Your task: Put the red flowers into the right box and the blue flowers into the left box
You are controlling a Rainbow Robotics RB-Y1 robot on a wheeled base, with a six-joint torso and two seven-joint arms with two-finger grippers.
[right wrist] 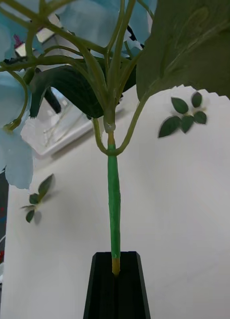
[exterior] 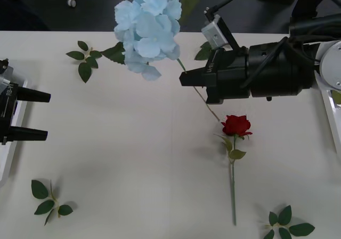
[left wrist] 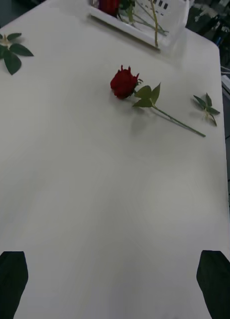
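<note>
Jaws of your right gripper point(exterior: 184, 79) are pinching the stem of a blue flower point(exterior: 147, 28), holding it clear above the bench point(exterior: 117, 143). Your left gripper point(exterior: 47, 115) sits at the bench's left edge over the left box point(exterior: 6, 164), jaws spread. One red flower point(exterior: 236, 126) lies on the bench, just beside the right gripper. Note the right box point(left wrist: 167, 31) holds another red flower point(left wrist: 109, 6).

White table point(exterior: 133, 169), red rose point(exterior: 236, 125), leaf sprigs point(exterior: 49, 199)
</note>
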